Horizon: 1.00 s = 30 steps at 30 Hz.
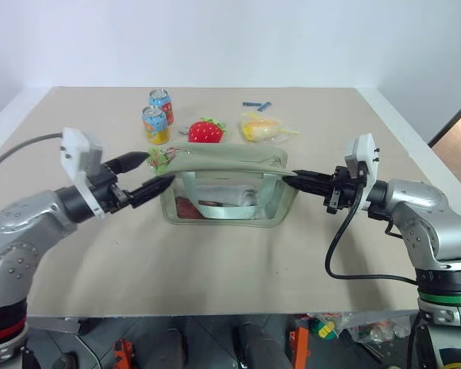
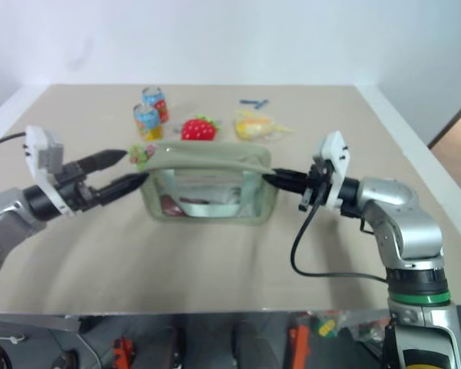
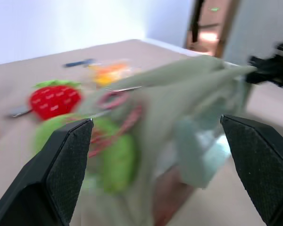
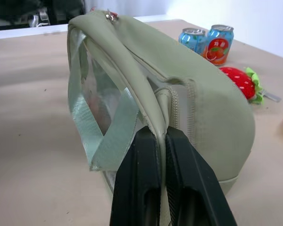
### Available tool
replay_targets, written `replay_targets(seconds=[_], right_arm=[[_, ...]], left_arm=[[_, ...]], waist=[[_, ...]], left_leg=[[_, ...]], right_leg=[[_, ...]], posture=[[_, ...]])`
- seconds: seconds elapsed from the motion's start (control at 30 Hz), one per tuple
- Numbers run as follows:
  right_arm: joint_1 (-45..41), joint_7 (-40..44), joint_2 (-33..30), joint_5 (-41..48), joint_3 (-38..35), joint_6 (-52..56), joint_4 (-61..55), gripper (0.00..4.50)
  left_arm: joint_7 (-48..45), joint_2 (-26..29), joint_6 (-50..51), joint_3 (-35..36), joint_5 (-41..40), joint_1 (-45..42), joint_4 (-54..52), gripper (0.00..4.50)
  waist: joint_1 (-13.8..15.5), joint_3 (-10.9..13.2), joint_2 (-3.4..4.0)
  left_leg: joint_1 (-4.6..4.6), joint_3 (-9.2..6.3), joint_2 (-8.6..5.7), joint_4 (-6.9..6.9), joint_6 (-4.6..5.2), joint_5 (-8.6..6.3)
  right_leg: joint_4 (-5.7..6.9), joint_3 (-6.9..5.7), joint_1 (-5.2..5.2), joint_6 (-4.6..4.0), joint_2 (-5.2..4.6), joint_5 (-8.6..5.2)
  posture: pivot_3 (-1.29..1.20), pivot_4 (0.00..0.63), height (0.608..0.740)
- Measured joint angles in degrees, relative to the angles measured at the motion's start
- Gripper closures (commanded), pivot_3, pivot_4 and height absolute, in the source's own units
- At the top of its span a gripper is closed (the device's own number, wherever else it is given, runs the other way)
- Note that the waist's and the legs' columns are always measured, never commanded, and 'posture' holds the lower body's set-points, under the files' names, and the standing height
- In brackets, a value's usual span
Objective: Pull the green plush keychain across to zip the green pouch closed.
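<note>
Black fingers (image 4: 146, 183) of our right gripper (image 1: 298, 181) fill the near part of its wrist view, clenched on the end seam of the green pouch (image 1: 227, 184), which stands upright mid-table (image 1: 215, 269). We see the green plush keychain (image 1: 158, 159) at the pouch's opposite end, by our left gripper (image 1: 147, 172); its jaws are released and spread wide, one finger on either side of the charm, not touching as far as we can tell. Left wrist view adds the keychain's red loops, blurred, between its fingers (image 3: 61, 165). Head views show more behind the pouch: two drink cans (image 1: 157, 115), strawberry plush (image 1: 206, 131), yellow packet (image 1: 263, 127), small blue item (image 1: 257, 105).
</note>
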Motion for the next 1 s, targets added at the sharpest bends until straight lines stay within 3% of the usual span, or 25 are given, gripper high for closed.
replay_targets(seconds=[0.23,0.87,1.0], right_arm=[[1.0,-0.5,-0.6,0.0,-0.1,-0.7,-1.2,4.46],[2.9,-3.0,-2.2,-0.4,-0.1,-1.3,-4.5,4.46],[2.9,-3.0,-2.4,-0.5,-0.1,-1.5,-4.5,4.50]], left_arm=[[-1.2,0.5,-1.1,-1.9,4.5,-0.4,6.0,0.00],[-8.5,-8.9,-5.4,-7.0,9.3,-9.3,25.8,0.00],[-10.3,-9.8,-5.5,-6.9,9.1,-10.1,27.0,1.15]], waist=[[0.1,0.0,-0.01],[0.1,0.0,-0.02],[0.1,0.0,-0.02]], left_leg=[[0.00,0.00,-0.05,0.01,0.00,0.00],[-0.08,-0.03,-0.07,0.01,-0.01,0.00],[-0.10,-0.04,-0.07,0.01,-0.01,-0.01]], right_leg=[[0.00,0.00,0.00,-0.09,-0.03,-0.06],[0.00,-0.02,-0.02,0.16,-0.03,0.08],[-0.01,-0.02,-0.02,0.16,-0.04,0.08]], posture=[[0.00,0.150,0.740],[0.00,0.150,0.740],[0.00,0.150,0.740]])
